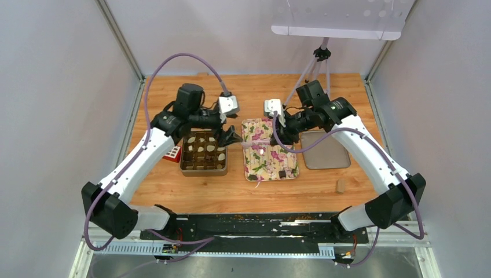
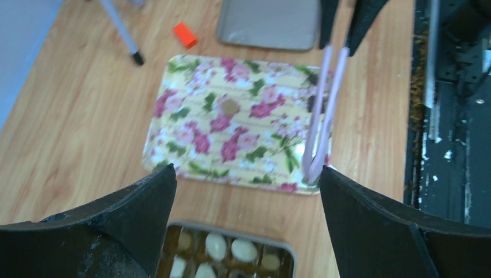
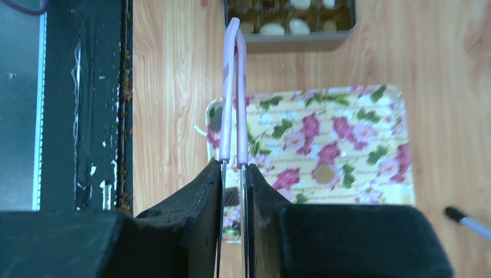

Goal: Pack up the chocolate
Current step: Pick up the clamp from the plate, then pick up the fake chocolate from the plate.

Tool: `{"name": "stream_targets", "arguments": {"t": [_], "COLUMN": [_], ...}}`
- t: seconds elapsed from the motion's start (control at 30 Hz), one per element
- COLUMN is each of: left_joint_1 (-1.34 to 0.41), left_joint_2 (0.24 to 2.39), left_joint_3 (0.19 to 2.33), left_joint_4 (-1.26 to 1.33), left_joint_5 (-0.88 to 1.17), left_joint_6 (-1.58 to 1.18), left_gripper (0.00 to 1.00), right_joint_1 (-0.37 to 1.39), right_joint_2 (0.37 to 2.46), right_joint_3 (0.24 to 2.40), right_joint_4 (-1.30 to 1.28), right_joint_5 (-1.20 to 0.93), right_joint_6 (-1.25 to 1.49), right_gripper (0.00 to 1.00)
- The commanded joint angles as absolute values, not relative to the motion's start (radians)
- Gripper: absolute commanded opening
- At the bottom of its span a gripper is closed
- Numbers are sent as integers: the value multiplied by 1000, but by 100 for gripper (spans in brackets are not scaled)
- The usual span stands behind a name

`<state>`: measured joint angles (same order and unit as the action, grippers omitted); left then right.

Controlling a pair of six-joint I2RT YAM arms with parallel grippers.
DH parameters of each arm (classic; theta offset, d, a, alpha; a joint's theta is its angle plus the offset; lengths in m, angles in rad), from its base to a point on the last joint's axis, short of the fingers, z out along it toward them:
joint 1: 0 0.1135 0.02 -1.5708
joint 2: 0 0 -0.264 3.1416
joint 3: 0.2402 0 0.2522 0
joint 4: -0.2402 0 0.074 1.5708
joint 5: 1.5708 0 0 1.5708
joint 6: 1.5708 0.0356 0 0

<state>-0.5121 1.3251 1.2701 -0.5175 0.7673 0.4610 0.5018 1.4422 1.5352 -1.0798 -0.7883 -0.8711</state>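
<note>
Overhead and wrist views, common tray (image 2: 191, 104)

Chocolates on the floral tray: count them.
2. A tan round chocolate near the middle of the flowered yellow tray; a dark square chocolate by its near right corner. Others may hide under the pink tongs.

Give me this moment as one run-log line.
left pincer: open, near compartment box | right pincer: shut on pink tongs, above floral tray | chocolate: some in box, tan piece on tray
</note>
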Motion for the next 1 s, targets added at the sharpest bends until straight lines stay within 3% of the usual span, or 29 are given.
{"name": "stream_targets", "arguments": {"t": [0.0, 0.1, 0.33, 0.53, 0.7, 0.97], "left_joint_1": [-392, -314, -237, -151, -148, -147], "left_joint_2": [1216, 1159, 1009, 967, 962, 959], "left_joint_3": [1282, 1240, 1047, 979, 979, 966], "left_joint_4": [-620, -633, -452, -354, -365, -355], "left_joint_5": [725, 704, 558, 572, 588, 598], "left_joint_6": [492, 472, 330, 198, 222, 224], "left_gripper": [100, 100, 100, 100, 100, 100], "right_joint_1": [487, 485, 485, 486, 486, 466], "right_joint_2": [1435, 1440, 1485, 1538, 1582, 1635], "right_joint_3": [1458, 1410, 1342, 1331, 1329, 1341], "right_joint_4": [-1071, -1038, -900, -833, -809, -799], "right_joint_5": [-726, -670, -426, -302, -254, -254], "right_joint_6": [-871, -867, -851, -860, -848, -810], "right_gripper": [21, 32, 28, 33, 42, 40]}}
